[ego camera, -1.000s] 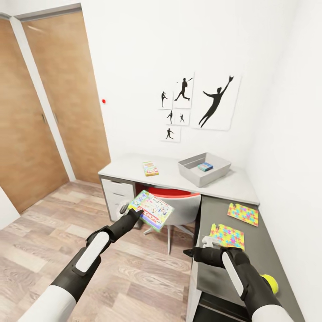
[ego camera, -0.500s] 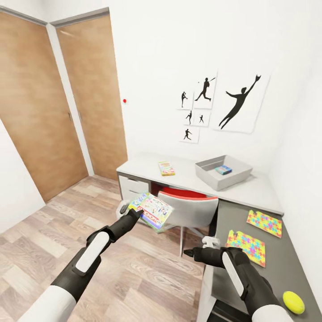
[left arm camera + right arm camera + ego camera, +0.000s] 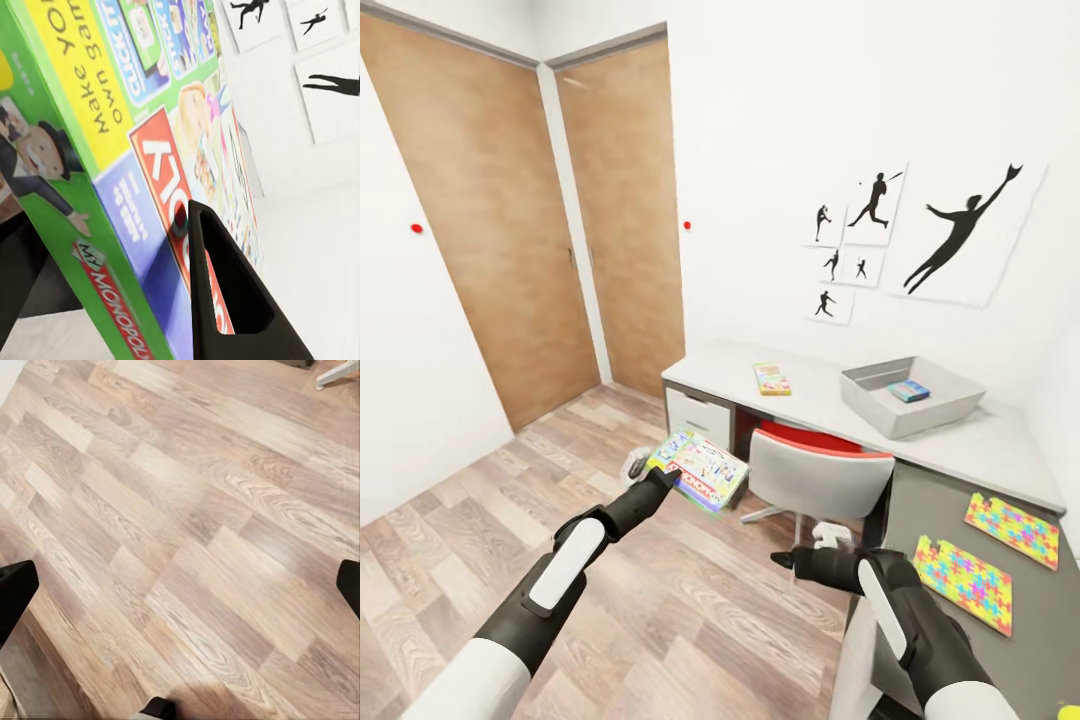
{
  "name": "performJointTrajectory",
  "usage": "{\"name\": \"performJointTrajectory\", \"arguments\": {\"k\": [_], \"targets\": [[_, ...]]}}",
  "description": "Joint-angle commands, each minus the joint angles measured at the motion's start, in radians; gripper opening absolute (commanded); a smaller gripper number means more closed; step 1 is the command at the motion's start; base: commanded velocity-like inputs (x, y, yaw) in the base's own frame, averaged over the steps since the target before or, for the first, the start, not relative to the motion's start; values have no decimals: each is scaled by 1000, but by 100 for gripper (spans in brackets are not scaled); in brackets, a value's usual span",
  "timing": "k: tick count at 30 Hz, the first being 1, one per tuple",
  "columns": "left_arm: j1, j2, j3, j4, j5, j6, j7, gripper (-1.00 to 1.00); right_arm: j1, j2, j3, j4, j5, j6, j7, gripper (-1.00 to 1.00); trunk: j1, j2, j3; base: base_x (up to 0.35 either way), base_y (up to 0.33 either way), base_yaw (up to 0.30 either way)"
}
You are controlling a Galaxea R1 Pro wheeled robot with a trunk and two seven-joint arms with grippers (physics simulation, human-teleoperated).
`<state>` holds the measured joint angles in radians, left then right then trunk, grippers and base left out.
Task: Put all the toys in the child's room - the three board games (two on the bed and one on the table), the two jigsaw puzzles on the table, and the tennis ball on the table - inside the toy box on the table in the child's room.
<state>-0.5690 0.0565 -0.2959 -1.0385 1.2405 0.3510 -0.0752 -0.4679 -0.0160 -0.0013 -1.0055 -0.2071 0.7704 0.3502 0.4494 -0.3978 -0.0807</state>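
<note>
Carried game: a flat white Monopoly board game box with a red band and green edge [image 3: 698,472] is held out over the wood-plank floor [image 3: 480,520], tilted, its face toward the room; a second flat box seems stacked behind it, though I cannot be sure.
Left gripper [image 3: 663,477]: pinching the box's near edge; in the left wrist view one black finger [image 3: 225,300] lies flat against the printed lid, a hold that suits carrying, in my judgement.
Right gripper [image 3: 785,562]: held low beside the desk over bare floor, its two fingertips spread wide apart with nothing between them.
Toy box: a shallow pale grey bin with sloping sides [image 3: 905,410] stands on the long pale-topped table [image 3: 810,385], well apart from the carried game, with a small blue game box [image 3: 909,391] already inside.
Still outside: a small colourful flat box [image 3: 772,378] lies on the table near the bin; two jigsaw puzzle boxes with a pattern of bright pieces [image 3: 966,581] lie on the lower dark grey desk [image 3: 920,500].
Obstacle: a grey-backed chair with a red seat [image 3: 818,478] stands between the robot and the table.
</note>
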Motion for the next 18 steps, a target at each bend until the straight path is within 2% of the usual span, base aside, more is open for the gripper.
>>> {"name": "performJointTrajectory", "arguments": {"k": [1, 10, 18], "targets": [[-1, 0, -2, 0, 8, 2, -2, -100, 0, -1, 0, -3, -3, 5, 1, 100, 1, -2, -2, 0, 0, 279], [-2, 0, -2, 0, 7, 2, -2, -100, 0, -1, -1, -8, -3, 6, 1, 100, 1, -2, -2, 0, 0, 266], [-2, 0, -2, 0, 7, 2, -3, -100, 0, -1, -2, -10, -3, 6, 1, 100, 1, -2, -2, 0, 0, 106]]}}
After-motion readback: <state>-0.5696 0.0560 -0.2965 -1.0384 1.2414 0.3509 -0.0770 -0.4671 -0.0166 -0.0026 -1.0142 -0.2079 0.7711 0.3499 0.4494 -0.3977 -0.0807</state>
